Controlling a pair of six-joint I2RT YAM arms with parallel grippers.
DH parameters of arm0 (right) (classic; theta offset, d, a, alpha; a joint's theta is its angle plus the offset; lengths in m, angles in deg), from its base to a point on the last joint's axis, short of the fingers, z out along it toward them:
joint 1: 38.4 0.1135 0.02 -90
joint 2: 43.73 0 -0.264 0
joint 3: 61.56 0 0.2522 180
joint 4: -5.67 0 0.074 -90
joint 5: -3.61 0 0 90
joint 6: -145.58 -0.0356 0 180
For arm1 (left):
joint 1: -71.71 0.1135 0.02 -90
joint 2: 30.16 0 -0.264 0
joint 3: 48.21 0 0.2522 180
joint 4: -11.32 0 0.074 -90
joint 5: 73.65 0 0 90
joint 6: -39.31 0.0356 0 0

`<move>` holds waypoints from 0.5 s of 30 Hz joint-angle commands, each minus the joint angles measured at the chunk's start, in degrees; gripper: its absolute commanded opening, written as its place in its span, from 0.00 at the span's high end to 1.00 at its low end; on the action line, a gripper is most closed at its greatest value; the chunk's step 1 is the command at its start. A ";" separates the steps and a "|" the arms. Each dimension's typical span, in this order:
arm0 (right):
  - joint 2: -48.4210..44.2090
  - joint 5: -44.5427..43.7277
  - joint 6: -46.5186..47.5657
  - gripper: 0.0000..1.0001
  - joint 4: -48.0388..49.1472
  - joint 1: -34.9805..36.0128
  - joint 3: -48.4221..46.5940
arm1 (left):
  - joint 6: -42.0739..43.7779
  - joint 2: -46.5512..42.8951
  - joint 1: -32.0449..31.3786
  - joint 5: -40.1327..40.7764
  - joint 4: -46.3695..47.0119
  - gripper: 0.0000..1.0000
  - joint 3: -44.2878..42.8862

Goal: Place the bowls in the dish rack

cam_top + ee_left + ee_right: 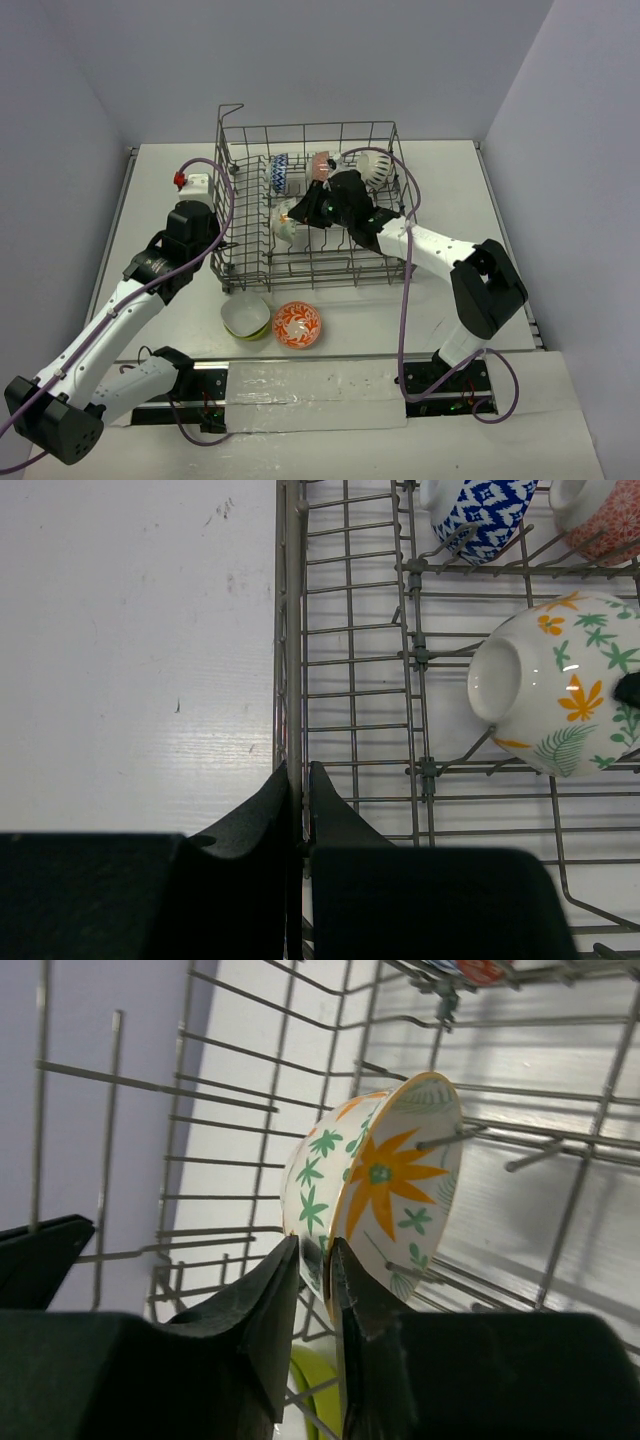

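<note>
Yellow-floral bowl on edge in dish rack, right hand astride rim.

1. Overhead, the right arm covers only a small part of the yellow-floral bowl inside the dish rack.
2. Left wrist view: the top edge cuts off the blue-white bowl and the pink-red bowl (the right edge clips the floral one).
3. Right wrist view: only a sliver of the lime-green bowl shows. The right end effector has the floral rim between its fingers.
4. The dark marks on the white bowl are too small to read.
</note>
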 commanded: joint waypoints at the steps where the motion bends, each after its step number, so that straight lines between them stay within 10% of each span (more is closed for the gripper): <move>1: -2.19 -2.24 1.72 0.69 -3.92 0.23 -3.98 | 1.65 -2.29 -0.84 -1.27 -0.44 1.00 -0.26; 15: -0.52 -4.25 4.45 0.34 -12.18 0.23 -8.29 | 1.65 -2.20 -0.93 -1.01 -0.44 1.00 -0.18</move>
